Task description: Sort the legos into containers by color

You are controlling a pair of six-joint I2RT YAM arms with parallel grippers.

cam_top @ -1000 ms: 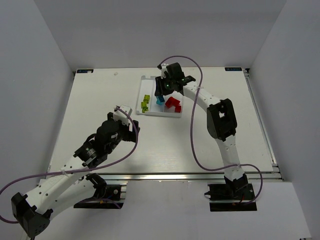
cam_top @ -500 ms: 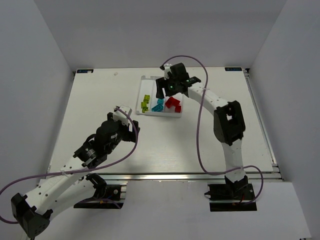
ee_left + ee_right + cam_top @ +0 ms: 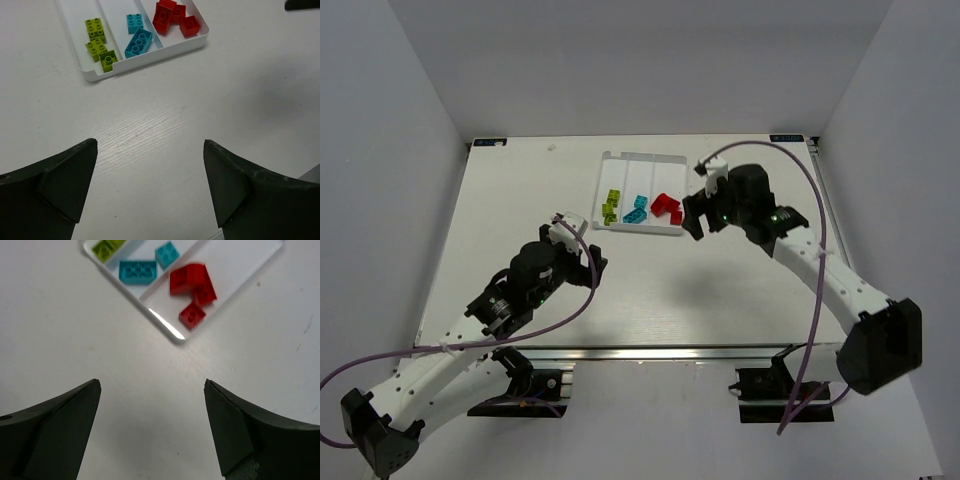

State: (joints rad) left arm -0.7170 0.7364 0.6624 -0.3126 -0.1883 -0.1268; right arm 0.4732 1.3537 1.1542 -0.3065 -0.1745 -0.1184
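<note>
**Three colours, three lanes: nothing loose left to fetch**

In the white three-compartment tray [image 3: 645,172], sorted by colour: yellow-green bricks [image 3: 611,204] in the left lane, cyan bricks [image 3: 638,208] in the middle, red bricks [image 3: 667,207] in the right. All bunched toward the near end. Lanes running lengthwise away from the arm bases, slightly skewed.

Just beside the tray's near right corner, the right gripper [image 3: 698,218]: jaws spread wide, nothing between them. Tray straight ahead in its wrist view, corner aimed at the gap between the fingers.

Well apart, toward the near left, the left gripper [image 3: 590,262]: likewise spread wide and empty, tray ahead of it across bare table [image 3: 520,200]. Nearer of the two by far: the right.

No stray brick on the table in any view. Only a pale speck [image 3: 552,147] by the far edge, too small to identify. Nothing in the way between either gripper and the tray. Probably no further pick called for.
</note>
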